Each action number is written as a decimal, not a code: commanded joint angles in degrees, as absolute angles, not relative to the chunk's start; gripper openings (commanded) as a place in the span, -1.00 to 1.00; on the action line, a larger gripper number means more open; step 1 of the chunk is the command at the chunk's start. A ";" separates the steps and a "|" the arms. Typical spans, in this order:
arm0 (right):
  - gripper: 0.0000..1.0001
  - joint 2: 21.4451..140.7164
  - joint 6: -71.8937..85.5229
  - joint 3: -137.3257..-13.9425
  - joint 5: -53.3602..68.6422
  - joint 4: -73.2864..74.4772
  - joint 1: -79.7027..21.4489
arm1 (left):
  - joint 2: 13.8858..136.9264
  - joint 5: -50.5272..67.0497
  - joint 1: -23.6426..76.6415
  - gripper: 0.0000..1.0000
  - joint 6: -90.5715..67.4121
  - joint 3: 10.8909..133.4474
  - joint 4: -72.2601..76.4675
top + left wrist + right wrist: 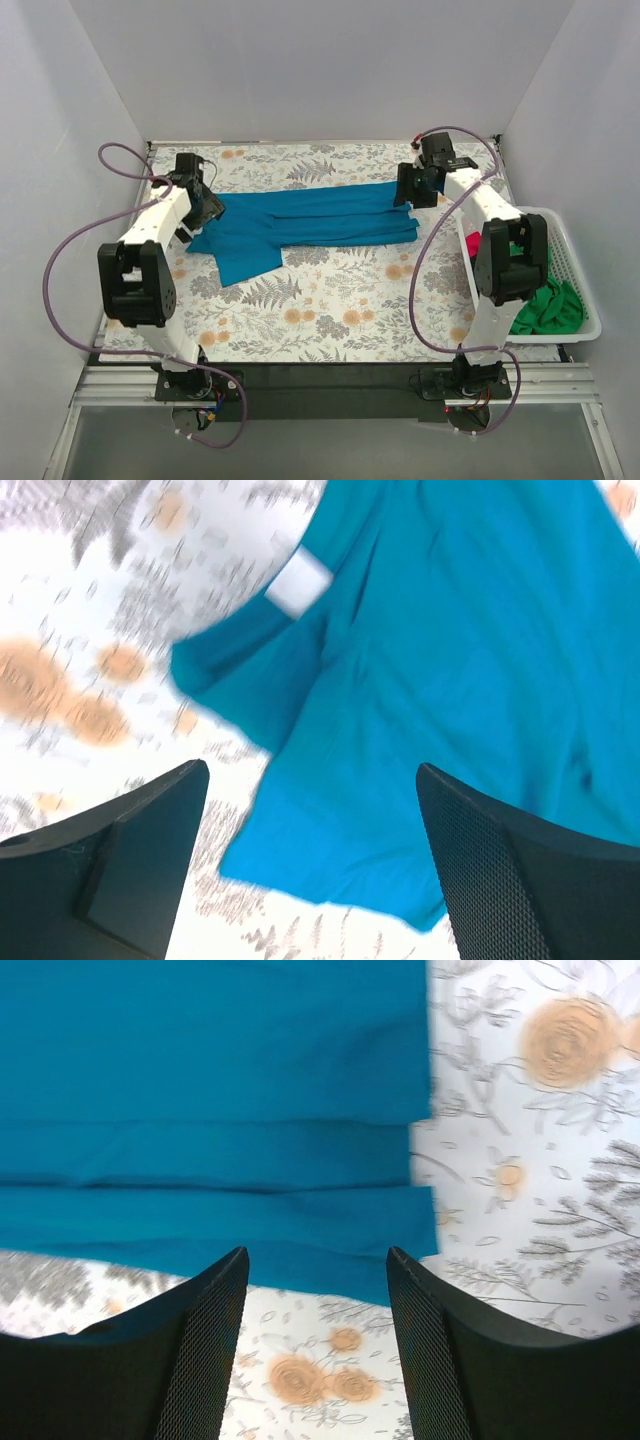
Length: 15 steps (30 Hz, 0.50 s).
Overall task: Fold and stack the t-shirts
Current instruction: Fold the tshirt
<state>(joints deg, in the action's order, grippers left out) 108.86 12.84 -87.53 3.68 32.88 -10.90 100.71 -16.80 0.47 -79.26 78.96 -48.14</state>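
Left claw [312, 772] and right claw [318, 1255] are hanging released, empty, over opposite ends of the teal t-shirt [300, 225], lying folded lengthwise near the worktop's [330, 300] far edge. Green t-shirt [548, 308] is sitting in the basket [580, 270].

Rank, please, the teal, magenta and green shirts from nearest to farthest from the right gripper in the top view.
1. Teal shirt, just left of the right gripper.
2. Magenta shirt, by the left rim of the basket.
3. Green shirt, in the basket's near end.
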 commanded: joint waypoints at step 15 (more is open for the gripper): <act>0.13 105.63 18.63 -70.67 26.28 6.16 -33.82 | 86.13 -5.80 7.29 0.54 -82.35 52.22 -45.09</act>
